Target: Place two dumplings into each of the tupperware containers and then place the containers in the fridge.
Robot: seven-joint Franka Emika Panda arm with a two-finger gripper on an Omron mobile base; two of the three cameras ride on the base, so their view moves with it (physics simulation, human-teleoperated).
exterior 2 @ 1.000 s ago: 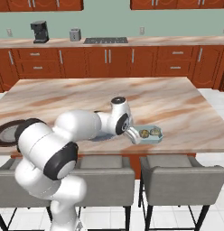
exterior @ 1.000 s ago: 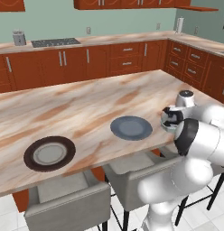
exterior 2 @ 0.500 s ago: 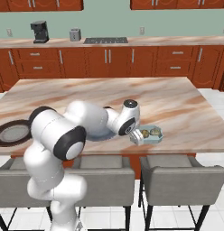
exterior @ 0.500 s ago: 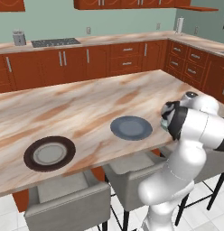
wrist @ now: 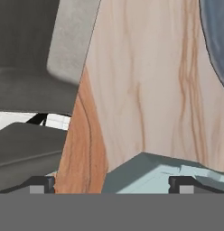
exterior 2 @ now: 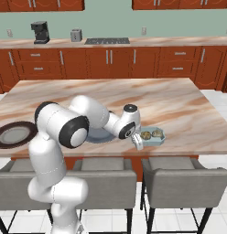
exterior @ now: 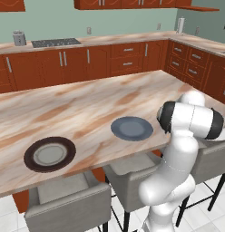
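Marble island (exterior 2: 188,105) — open gripper (exterior 2: 139,143) straddles tupperware container (exterior 2: 153,136).

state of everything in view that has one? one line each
end effector: open, at the near end of the tupperware container, holding nothing
tupperware container: lidless, upright on the counter edge, two dumplings inside
grey-blue plate: empty
dark-rimmed plate: empty

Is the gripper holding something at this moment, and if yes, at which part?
Nothing is held. The gripper stands open at the tupperware container, with one corner of the tub between its fingertips in the hand view. The jaws have not closed.
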